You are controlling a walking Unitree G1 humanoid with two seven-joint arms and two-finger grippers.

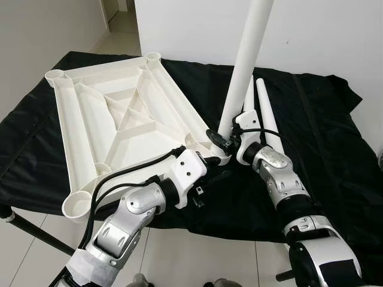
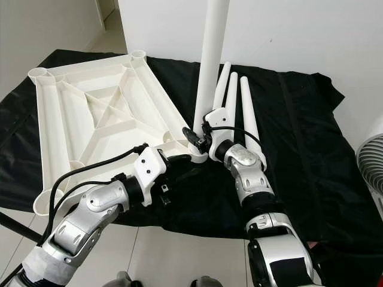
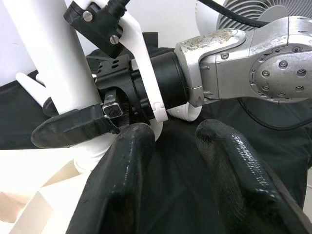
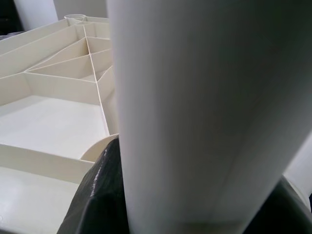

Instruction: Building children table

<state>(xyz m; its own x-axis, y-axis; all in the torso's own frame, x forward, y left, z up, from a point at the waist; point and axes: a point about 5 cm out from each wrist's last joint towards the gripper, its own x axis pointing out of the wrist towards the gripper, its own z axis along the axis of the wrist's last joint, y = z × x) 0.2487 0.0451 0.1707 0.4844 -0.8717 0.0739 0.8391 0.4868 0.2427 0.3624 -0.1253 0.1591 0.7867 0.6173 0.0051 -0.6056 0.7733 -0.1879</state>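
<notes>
Tabletop (image 1: pixel 114 128) on black cloth (image 1: pixel 323 149); spare legs (image 1: pixel 266 116) beside.

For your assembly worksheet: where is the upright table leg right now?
In the left eye view the upright leg stands at the upturned tabletop's near right corner socket, gripped low by the right gripper, spare legs beside it.

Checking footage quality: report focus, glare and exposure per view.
Eye views: sharp, evenly lit; black cloth crushed dark. Left wrist view: left fingers soft, with glare streaks; right gripper sharper. Right wrist view: leg blurred, close to the lens; tabletop ribs fairly clear.
</notes>
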